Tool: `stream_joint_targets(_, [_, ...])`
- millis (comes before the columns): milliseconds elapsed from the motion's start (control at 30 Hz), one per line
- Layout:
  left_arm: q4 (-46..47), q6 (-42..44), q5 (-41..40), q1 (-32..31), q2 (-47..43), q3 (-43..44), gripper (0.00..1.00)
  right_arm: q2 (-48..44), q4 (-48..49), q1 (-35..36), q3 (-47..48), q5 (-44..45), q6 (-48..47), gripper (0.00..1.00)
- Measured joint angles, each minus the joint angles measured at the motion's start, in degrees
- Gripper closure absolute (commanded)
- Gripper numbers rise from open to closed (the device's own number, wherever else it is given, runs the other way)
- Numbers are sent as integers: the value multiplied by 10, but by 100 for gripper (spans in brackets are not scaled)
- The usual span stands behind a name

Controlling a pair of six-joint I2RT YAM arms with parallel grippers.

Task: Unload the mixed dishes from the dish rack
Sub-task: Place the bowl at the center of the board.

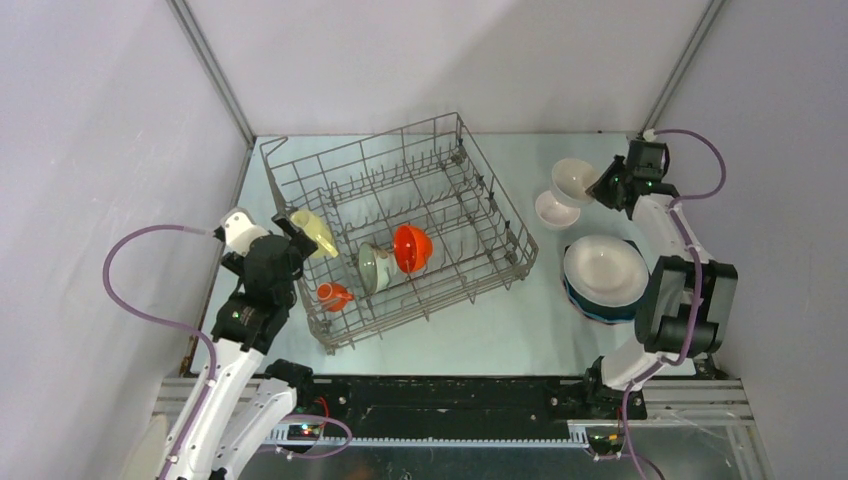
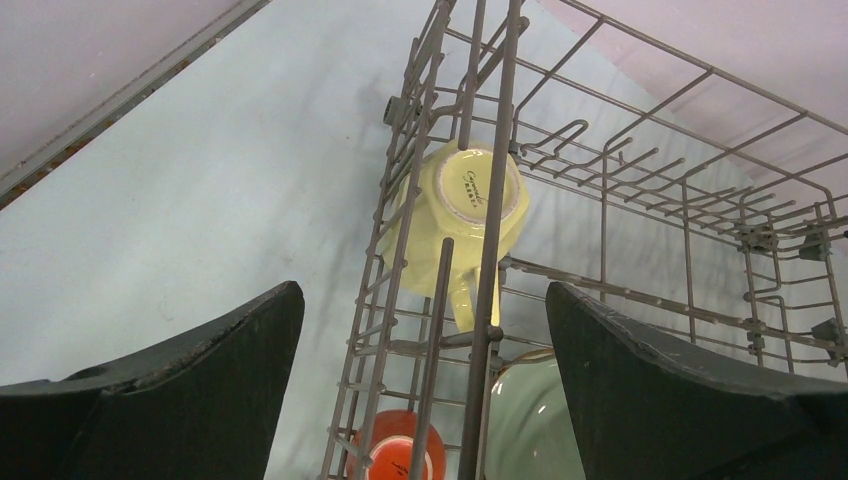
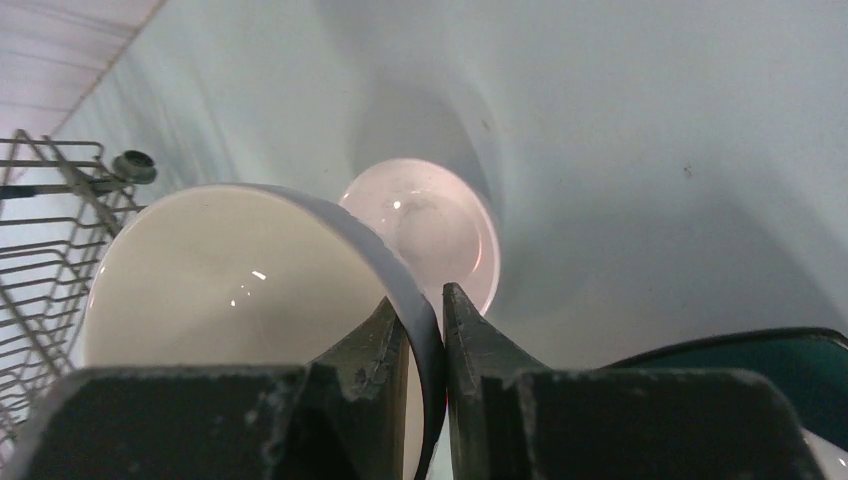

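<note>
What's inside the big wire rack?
A yellow cup, small orange mug, green bowl and orange bowl. Anything behind the bowls is hidden.

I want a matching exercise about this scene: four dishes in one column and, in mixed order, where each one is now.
1. pale yellow cup
2. white bowl
3. orange bowl
4. white plate

A. on the stack right of the dish rack
B. rim pinched in the right gripper
C. in the rack, before the open left gripper
D. in the rack, beside the pale green bowl

Pairs: 1-C, 2-B, 3-D, 4-A
</note>
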Motion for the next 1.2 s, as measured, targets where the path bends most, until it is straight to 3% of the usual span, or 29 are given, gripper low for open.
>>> stream_joint_targets(300, [1, 0, 0, 0, -2, 0, 2, 101, 39, 45, 0, 27, -33, 100])
stream_joint_targets(533, [2, 0, 2, 0, -8, 0, 2, 120, 53, 63, 0, 62, -50, 92])
stream_joint_targets(1133, [2, 0, 2, 0, -4, 0, 2, 121, 64, 62, 0, 123, -72, 48])
stream_joint_targets(1200, [2, 3, 2, 0, -4, 0, 2, 121, 65, 62, 0, 124, -75, 47])
